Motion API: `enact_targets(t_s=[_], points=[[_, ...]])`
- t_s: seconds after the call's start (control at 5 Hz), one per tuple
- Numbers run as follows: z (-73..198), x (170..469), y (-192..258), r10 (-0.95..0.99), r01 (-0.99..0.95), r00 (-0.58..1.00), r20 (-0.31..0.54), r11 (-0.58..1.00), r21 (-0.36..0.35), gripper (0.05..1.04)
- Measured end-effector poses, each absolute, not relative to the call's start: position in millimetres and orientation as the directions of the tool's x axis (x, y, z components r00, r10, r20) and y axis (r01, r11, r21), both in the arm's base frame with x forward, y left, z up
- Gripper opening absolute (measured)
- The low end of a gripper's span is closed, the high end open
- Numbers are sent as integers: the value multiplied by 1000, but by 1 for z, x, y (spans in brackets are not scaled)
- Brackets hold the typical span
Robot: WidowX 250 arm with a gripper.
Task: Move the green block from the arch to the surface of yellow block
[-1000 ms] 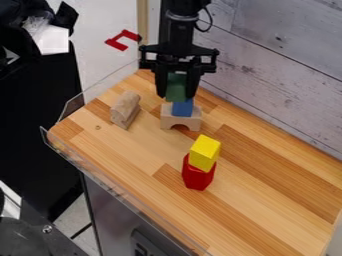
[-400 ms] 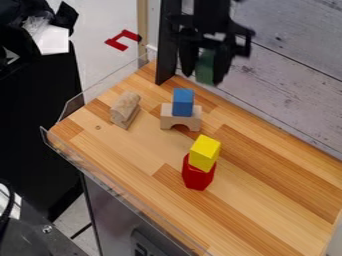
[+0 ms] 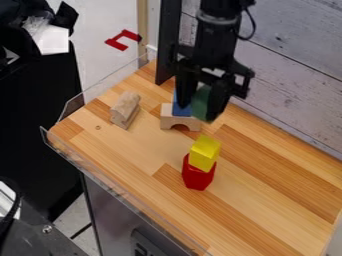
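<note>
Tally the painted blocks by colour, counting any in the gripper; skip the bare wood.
Green block: 1, held in the gripper
Blue block: 1
Yellow block: 1
Red block: 1
Total: 4

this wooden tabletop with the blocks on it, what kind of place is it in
Probably a robotics lab or test bench: a black robot gripper hangs over a wooden tabletop with a clear plastic edge guard, and toy blocks stand on it.
</note>
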State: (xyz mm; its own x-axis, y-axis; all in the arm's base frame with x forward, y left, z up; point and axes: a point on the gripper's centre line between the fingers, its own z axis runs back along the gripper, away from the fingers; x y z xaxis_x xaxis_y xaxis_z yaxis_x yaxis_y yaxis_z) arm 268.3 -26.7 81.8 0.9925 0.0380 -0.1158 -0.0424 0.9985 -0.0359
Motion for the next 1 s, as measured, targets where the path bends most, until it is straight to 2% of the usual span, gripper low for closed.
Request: enact_targets(t_s=[0.4, 0.8, 1.0], points=[[81, 254, -31, 67, -72, 988, -137, 997, -27, 555], [73, 255, -49, 167, -168, 981, -98, 986, 1, 555], [62, 254, -56, 210, -210, 968, -138, 978, 14, 555]])
